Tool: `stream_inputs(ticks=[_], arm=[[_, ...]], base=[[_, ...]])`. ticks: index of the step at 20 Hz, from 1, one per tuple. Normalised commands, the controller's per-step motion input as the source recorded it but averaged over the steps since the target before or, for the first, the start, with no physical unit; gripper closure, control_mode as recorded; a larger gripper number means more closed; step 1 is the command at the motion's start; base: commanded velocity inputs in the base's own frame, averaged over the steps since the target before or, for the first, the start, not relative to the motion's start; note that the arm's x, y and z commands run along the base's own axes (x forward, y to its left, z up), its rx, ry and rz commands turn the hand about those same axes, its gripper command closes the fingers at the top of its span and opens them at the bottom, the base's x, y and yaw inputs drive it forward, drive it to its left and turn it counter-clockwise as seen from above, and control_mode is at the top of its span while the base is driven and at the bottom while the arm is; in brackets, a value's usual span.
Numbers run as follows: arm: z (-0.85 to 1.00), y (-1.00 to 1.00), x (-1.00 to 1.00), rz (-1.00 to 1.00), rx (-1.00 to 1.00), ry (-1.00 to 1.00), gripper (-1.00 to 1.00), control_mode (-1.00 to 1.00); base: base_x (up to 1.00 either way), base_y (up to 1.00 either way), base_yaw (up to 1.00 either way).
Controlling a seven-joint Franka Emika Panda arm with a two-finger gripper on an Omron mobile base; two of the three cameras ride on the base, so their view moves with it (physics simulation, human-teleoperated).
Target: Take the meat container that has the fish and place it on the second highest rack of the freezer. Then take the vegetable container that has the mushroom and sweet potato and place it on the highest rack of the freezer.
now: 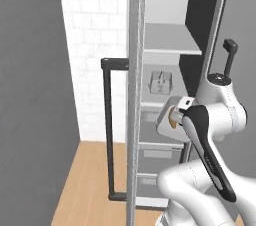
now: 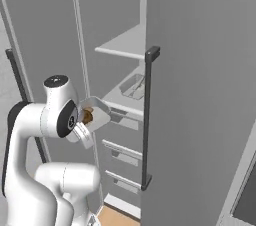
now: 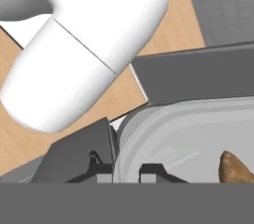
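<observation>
1. Gripping the rim of a smooth, pale-grey, round-cornered vegetable container (image 3: 198,134), the gripper (image 3: 126,171) is clamped on it.
2. An orange-brown, lumpy sweet potato (image 3: 235,166) lies inside, just beside the fingertips.
3. Beyond the gripper, the meat container (image 1: 160,83) sits on the second highest rack (image 1: 152,104) of the freezer (image 2: 200,95), the flat highest rack (image 1: 170,40) above.

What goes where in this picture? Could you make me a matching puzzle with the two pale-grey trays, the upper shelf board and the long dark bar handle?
Things:
1. unheld pale-grey tray
2. pale-grey tray with the orange-brown sweet potato
3. long dark bar handle
4. upper pale-grey shelf board

Places or states:
A. nothing seen on it
B. clamped in the shut gripper
C. upright on the open door
D. on the lower shelf board

Pairs: 1-D, 2-B, 3-C, 4-A
</observation>
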Motion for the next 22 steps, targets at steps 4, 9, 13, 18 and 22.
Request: stream_inputs(ticks=[4, 9, 13, 18, 22], arm=[[0.00, 0.00, 0.00, 0.00, 0.00, 0.00, 1.00, 1.00], [0.00, 0.00, 0.00, 0.00, 0.00, 0.00, 1.00, 1.00], [0.00, 0.00, 0.00, 0.00, 0.00, 0.00, 1.00, 1.00], [0.00, 0.00, 0.00, 0.00, 0.00, 0.00, 1.00, 1.00], [0.00, 0.00, 0.00, 0.00, 0.00, 0.00, 1.00, 1.00]], base=[[0.27, -0.04, -0.37], [0.13, 0.03, -0.14], [0.01, 0.17, -0.01], [0.10, -0.11, 0.16], [0.00, 0.01, 0.22]])
